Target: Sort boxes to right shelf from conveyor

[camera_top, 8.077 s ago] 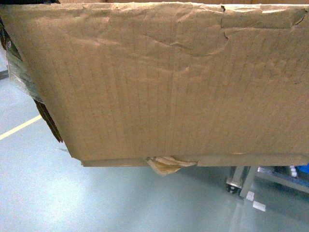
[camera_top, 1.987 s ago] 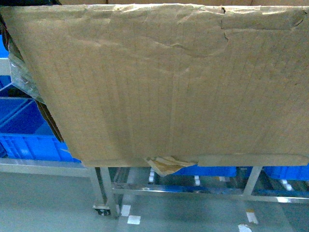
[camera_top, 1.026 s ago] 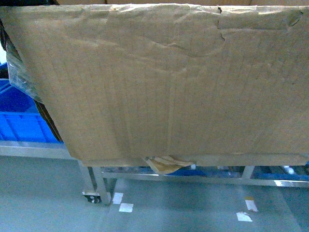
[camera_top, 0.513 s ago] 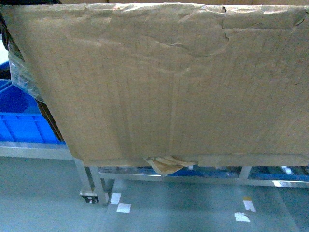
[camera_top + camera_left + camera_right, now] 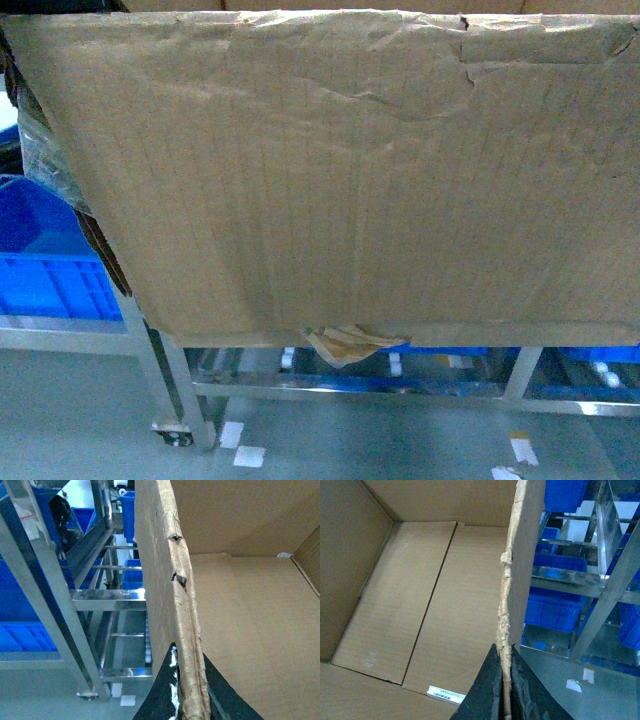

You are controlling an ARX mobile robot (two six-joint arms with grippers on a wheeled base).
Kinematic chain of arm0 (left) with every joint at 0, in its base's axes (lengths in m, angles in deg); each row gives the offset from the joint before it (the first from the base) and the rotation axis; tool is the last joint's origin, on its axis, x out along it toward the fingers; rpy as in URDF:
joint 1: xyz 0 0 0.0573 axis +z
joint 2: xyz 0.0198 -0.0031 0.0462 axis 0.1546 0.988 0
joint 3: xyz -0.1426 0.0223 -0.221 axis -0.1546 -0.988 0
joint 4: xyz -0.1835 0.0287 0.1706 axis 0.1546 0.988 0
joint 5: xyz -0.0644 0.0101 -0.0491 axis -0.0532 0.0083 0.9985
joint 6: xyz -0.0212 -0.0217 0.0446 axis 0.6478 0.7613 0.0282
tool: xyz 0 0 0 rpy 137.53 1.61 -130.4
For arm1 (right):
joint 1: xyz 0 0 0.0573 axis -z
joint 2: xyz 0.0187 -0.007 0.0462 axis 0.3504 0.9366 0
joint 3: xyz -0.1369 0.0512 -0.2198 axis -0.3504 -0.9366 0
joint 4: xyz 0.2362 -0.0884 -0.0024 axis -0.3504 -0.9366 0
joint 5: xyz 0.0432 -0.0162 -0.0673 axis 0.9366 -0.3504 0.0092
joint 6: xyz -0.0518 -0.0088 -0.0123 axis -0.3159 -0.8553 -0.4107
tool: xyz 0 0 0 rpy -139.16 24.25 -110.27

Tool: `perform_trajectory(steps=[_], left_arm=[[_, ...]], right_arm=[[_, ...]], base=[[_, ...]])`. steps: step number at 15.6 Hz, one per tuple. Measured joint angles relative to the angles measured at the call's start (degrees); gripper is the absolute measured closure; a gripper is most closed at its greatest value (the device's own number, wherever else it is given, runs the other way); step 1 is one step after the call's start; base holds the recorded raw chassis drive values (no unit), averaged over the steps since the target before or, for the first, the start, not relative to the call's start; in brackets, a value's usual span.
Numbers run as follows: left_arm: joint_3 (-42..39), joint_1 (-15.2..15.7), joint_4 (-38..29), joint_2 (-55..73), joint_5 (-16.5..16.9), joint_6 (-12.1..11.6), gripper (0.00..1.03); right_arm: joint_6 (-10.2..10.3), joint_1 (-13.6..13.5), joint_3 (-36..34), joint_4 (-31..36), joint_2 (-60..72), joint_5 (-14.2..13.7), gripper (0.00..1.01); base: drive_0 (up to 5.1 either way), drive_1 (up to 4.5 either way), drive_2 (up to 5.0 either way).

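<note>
A: Where is the carton [image 5: 340,180]?

B: Between both grippers, its length from one to the other. Left gripper [image 5: 187,700] and right gripper [image 5: 504,690] each pinch a wall; shelf [image 5: 370,390] lies beyond, lower.

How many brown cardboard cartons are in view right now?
1: the large brown corrugated cardboard carton fills the head view, pinched at opposite walls by the left gripper and right gripper. Others may be hidden behind it.

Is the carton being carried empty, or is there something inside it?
Nearly empty. Both wrist views look into the carton and show bare cardboard floor and walls; the only thing visible is a small white barcode label lying flat near one corner.
</note>
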Motion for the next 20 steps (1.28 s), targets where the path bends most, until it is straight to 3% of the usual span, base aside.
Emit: perform_trajectory(steps=[13,18,20], left_arm=[[0.0,0.0,-0.1,0.0,0.0,0.0,0.99],[0.0,0.2,0.0,0.2,0.0,0.0,0.99],[0.0,0.2,0.0,0.2,0.0,0.0,0.99]], right_arm=[[0.0,0.0,0.0,0.1,0.0,0.1,0.99],[0.0,-0.3,0.0,0.2,0.3,-0.1,0.99],[0.0,-0.3,0.0,0.2,0.2,-0.1,0.99]], base=[[0.1,4.31,-4.1],[0.0,0.28,-0.3],[-4.5,4.1,0.3]])
